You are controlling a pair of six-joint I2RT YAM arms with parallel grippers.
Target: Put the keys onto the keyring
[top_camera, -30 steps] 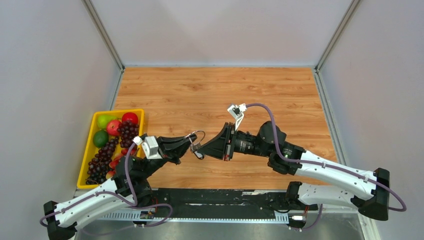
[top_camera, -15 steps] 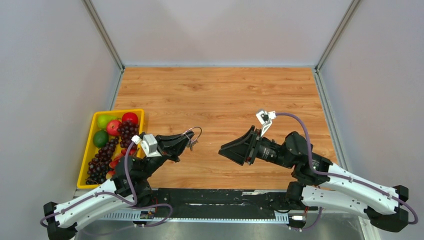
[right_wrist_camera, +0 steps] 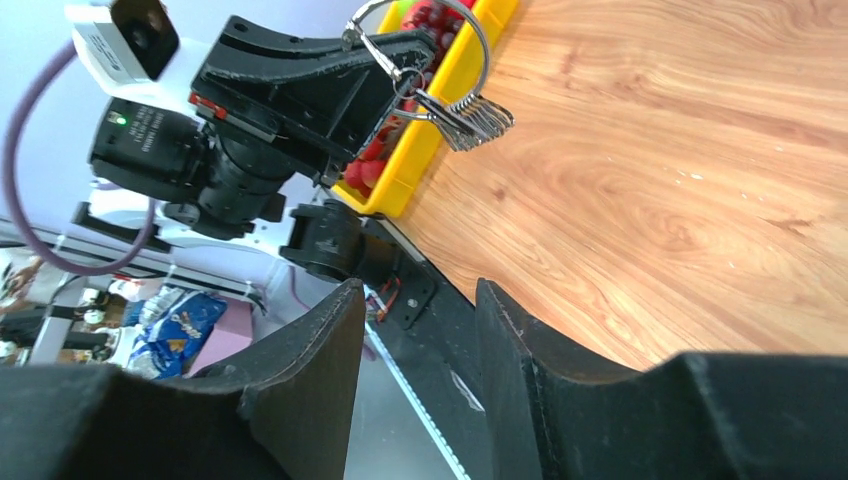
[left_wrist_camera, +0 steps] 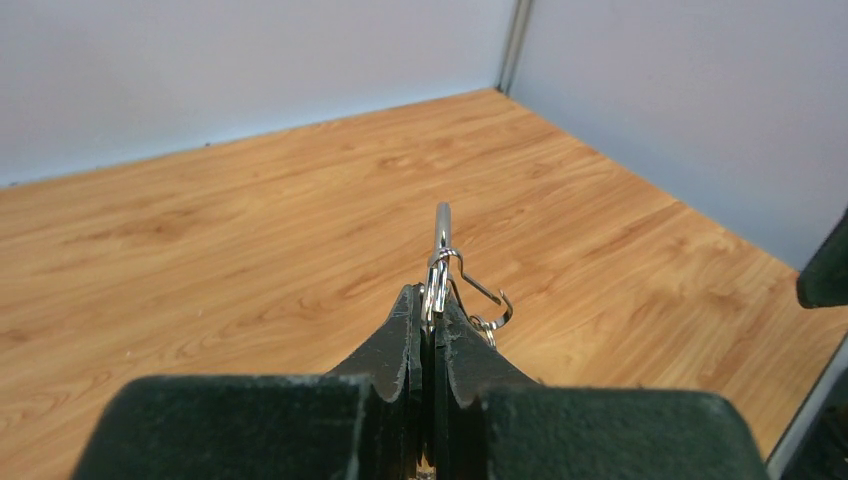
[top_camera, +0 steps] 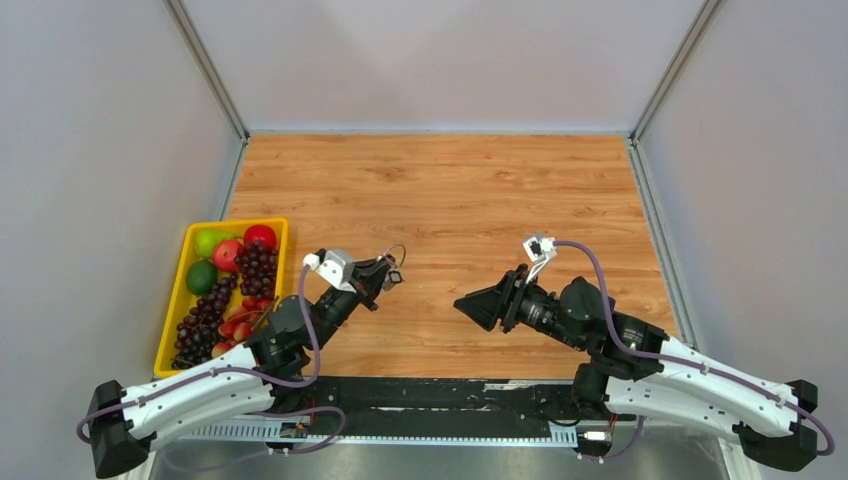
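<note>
**Left claw pinches the keyring (left_wrist_camera: 441, 225); right claw stands off with its jaws parted**

The left gripper (top_camera: 385, 272) is clamped tight on the keyring. In the left wrist view its two black fingers (left_wrist_camera: 400, 335) press flat against each other with the thin silver wire caught between their tips. The ring stands edge-on and upright above them.

The right wrist view shows the same ring from the side as a full loop, held up off the wooden table (top_camera: 450, 190). A bunch of small silver keys (right_wrist_camera: 478, 118) is threaded on the ring and fans out just beside the left fingertips. Whether a black-headed key is among them cannot be told.

From above, the ring sits over the near left part of the table. It is a little to the right of the yellow tray (top_camera: 240, 221), which holds grapes, red fruit and green fruit.

The right gripper (right_wrist_camera: 418, 290) lies to the right of the ring and well apart from it, pointing left toward it. Its jaws stand apart with a clear gap, and nothing is between them. Through that gap the near table edge and the floor beyond it show.
</note>
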